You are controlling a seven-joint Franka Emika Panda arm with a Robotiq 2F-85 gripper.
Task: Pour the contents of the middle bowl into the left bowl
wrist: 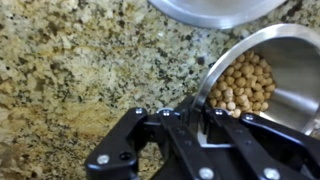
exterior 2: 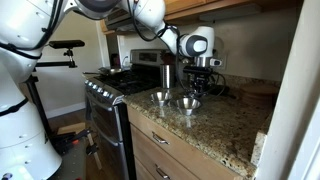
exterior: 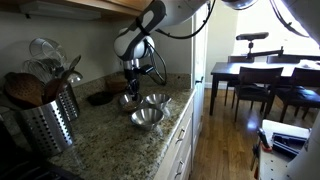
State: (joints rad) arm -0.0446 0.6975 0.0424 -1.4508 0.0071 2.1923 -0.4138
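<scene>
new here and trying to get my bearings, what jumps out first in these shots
In the wrist view, a small steel bowl of chickpeas sits right at the gripper, on the speckled granite counter. In an exterior view, the robot arm bends down over three steel bowls, the widest bowl nearest the counter's edge, with a utensil holder of wooden spoons in the foreground.

Dimly lit indoors; blown-out daylight from far window (exterior: 288, 22); sheen on granite counter (exterior: 105, 138); soft, grainy throughout, blurred in wrist view.

Home kitchen — granite ctr (exterior: 110, 145), stove (exterior 2: 103, 100), utensil crock (exterior: 50, 122) — dining table (exterior: 250, 70) adj.
</scene>
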